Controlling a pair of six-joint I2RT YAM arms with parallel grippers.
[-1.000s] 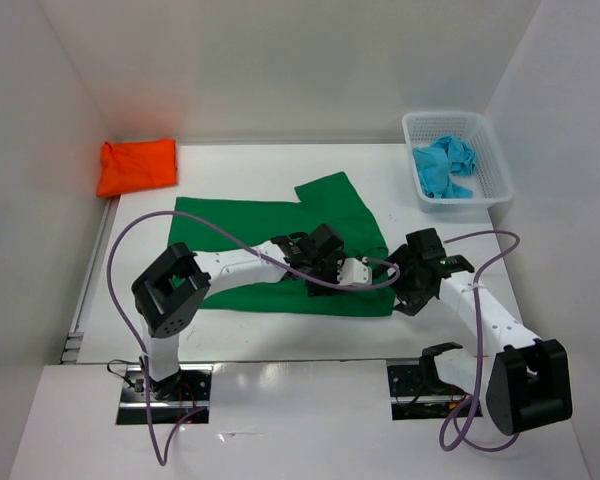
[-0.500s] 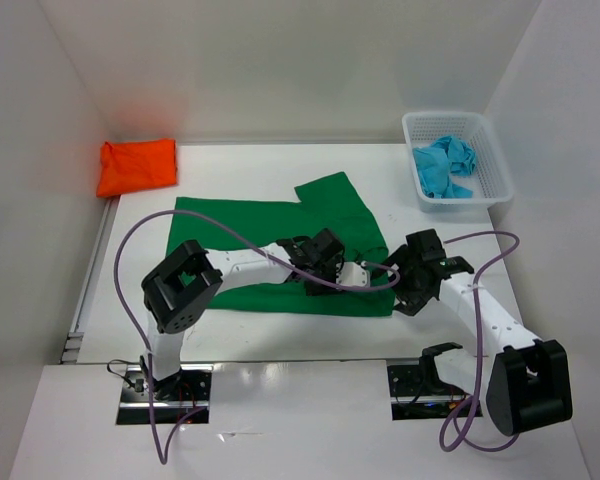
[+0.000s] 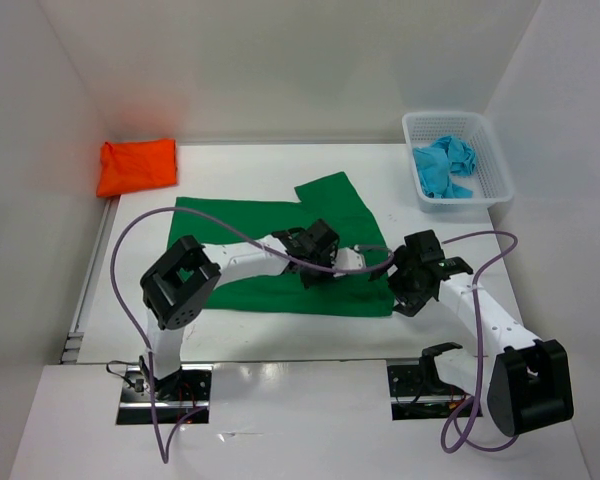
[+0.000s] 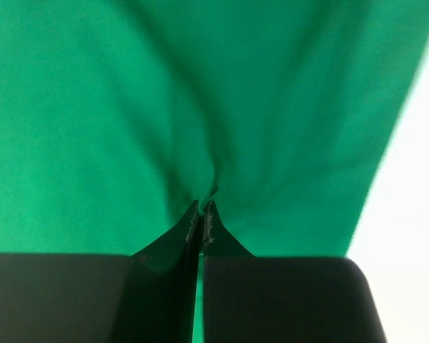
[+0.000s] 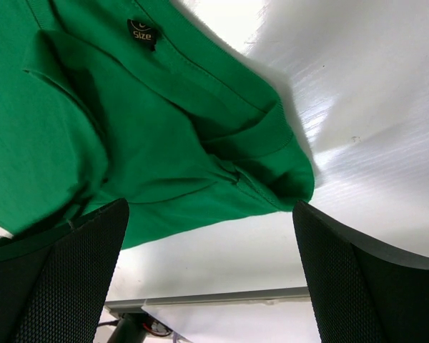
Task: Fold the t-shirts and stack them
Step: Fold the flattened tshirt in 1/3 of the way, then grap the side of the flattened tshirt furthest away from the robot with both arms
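The bright orange cloth t-shirt [image 3: 137, 166] lies folded at the far left. Mid-tabletop spreads the dark green cloth t-shirt [image 3: 235, 225] — my left pincer [image 4: 202, 212] is clamped on a pinch of it, and my right pincer [image 5: 211, 264] gapes over its right edge. I judge the green fold is under way; next I must let go of this pinch. The light turquoise cloth t-shirt [image 3: 442, 165] sits crumpled in the white plastic mesh basket [image 3: 500, 182].

Left arm [image 3: 245, 266] covers green shirt's [image 3: 262, 215] middle
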